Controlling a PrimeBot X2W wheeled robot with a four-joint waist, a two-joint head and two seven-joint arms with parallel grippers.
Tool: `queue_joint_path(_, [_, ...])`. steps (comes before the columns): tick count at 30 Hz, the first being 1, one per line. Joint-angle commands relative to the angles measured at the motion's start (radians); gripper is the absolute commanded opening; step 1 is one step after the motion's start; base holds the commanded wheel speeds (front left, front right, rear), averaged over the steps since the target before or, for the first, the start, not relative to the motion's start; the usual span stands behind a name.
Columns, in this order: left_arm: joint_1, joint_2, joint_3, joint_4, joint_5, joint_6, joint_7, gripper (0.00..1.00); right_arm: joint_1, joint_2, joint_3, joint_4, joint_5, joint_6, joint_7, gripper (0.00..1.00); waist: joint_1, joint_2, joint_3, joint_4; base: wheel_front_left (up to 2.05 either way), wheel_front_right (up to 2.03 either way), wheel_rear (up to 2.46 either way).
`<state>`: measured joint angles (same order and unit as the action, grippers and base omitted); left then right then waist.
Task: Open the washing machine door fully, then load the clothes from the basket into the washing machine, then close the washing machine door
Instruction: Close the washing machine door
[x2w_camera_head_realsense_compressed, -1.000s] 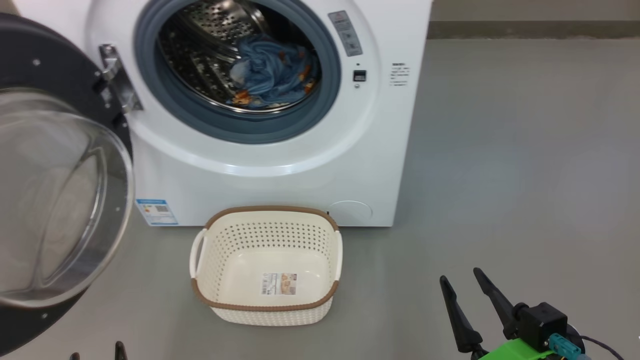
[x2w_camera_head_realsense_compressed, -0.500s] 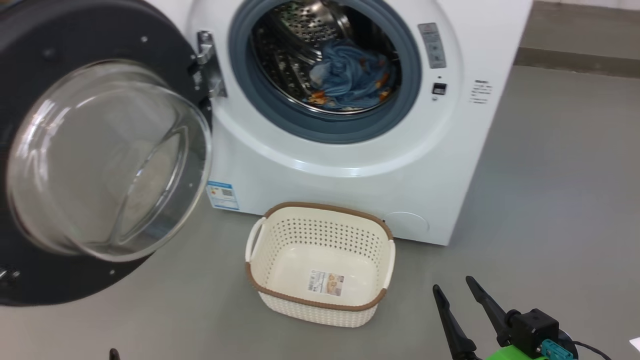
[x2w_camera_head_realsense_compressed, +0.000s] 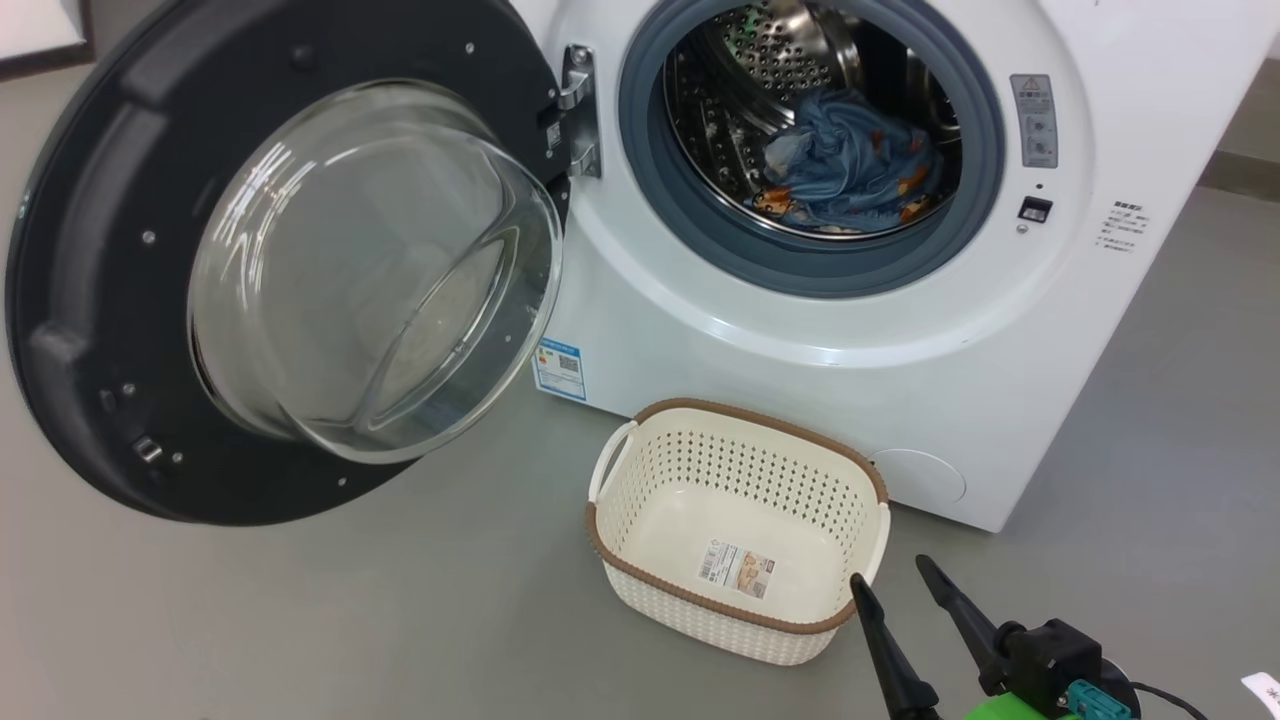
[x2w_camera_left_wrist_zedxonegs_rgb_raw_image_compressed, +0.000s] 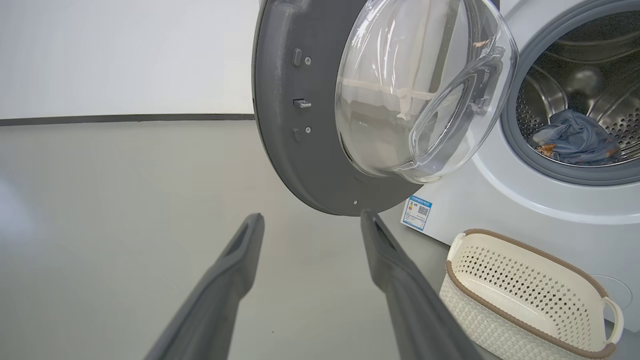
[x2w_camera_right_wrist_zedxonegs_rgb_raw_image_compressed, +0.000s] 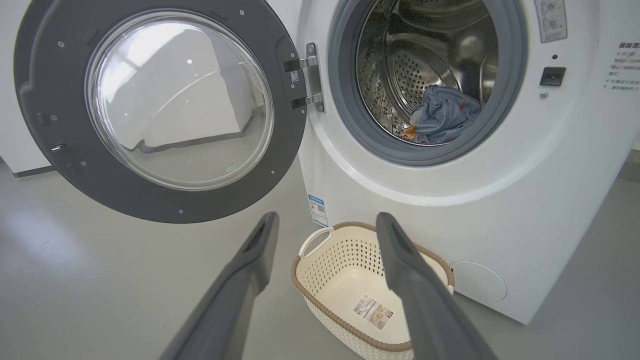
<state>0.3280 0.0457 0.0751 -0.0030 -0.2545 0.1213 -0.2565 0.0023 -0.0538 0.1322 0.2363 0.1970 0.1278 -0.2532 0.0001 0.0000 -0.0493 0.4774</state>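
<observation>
Dark fingers of the right gripper (x2w_camera_head_realsense_compressed: 888, 572) are standing spread apart at the lower right of the head view, gripping nothing, their tips showing just at the near right corner of the basket (x2w_camera_head_realsense_compressed: 735, 412). In the left wrist view the left gripper (x2w_camera_left_wrist_zedxonegs_rgb_raw_image_compressed: 311, 216) is likewise gaping and empty, its fingers pointing toward the lower edge of the washing machine door (x2w_camera_head_realsense_compressed: 90, 250). On the grey floor (x2w_camera_head_realsense_compressed: 300, 620), the cream basket is sitting upright just in front of the washing machine (x2w_camera_head_realsense_compressed: 800, 380), its label (x2w_camera_head_realsense_compressed: 735, 570) showing on the inside bottom. Beyond it, the door is hanging wide open on its metal hinge (x2w_camera_head_realsense_compressed: 580, 110) at the left of the opening — its clear glass bowl (x2w_camera_head_realsense_compressed: 370, 270) bulging outward. Farther in, past the grey rubber ring (x2w_camera_head_realsense_compressed: 860, 270), the clothes (x2w_camera_head_realsense_compressed: 850, 165) are lying bunched in the steel drum (x2w_camera_head_realsense_compressed: 760, 60) — blue fabric with orange prints. Low on the machine's front, a blue sticker (x2w_camera_head_realsense_compressed: 558, 368) is showing beside the door's edge.
</observation>
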Motion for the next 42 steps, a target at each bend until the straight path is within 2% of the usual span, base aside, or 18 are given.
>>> queue_joint_path(1, [-0.018,0.004,0.030,-0.032,-0.013,0.011,-0.005,1.00,-0.034,-0.001,0.030,-0.019,0.003,0.003,-0.008,1.00,-0.0001,0.0000,0.012,0.013,0.00,0.00,0.00])
queue_joint_path(12, [0.002,0.004,0.012,-0.072,-0.043,0.065,-0.005,1.00,-0.086,-0.016,0.061,0.009,0.011,0.003,-0.008,1.00,-0.0001,0.0000,0.034,0.025,0.00,0.00,0.00])
queue_joint_path(21, [0.008,0.004,-0.001,-0.088,-0.039,0.078,-0.005,1.00,-0.083,-0.019,0.056,0.013,0.017,0.003,-0.009,1.00,-0.0001,0.0000,0.031,0.022,0.00,0.00,0.00])
queue_joint_path(22, [0.009,0.004,-0.002,-0.090,-0.039,0.078,-0.005,0.79,-0.082,-0.019,0.055,0.013,0.017,0.003,-0.009,1.00,-0.0001,0.0000,0.031,0.022,0.00,0.00,0.00])
queue_joint_path(23, [0.009,0.004,-0.004,-0.090,-0.041,0.075,-0.005,0.17,-0.081,-0.019,0.054,0.013,0.016,0.003,-0.009,1.00,-0.0001,0.0000,0.031,0.021,0.00,0.00,0.00])
queue_joint_path(24, [0.010,0.004,-0.007,-0.092,-0.042,0.071,-0.005,0.00,-0.080,-0.018,0.053,0.012,0.016,0.003,-0.009,1.00,-0.0001,0.0000,0.031,0.021,0.00,0.00,0.00])
queue_joint_path(31, [0.006,0.004,-0.003,-0.100,-0.059,0.057,-0.005,0.00,-0.075,-0.017,0.049,0.009,0.015,0.003,-0.009,1.00,-0.0001,0.0000,0.031,0.019,0.00,0.00,0.00])
queue_joint_path(36, [-0.021,0.004,0.051,-0.116,-0.096,0.034,-0.005,0.00,-0.073,-0.016,0.045,0.006,0.015,0.003,-0.009,1.00,-0.0001,0.0000,0.034,0.018,0.00,0.00,0.00])
queue_joint_path(42, [-0.084,0.004,0.159,-0.108,-0.116,-0.042,-0.005,0.00,-0.071,-0.014,0.038,0.000,0.015,0.003,-0.009,1.00,-0.0001,0.0000,0.041,0.017,0.00,0.00,0.00])
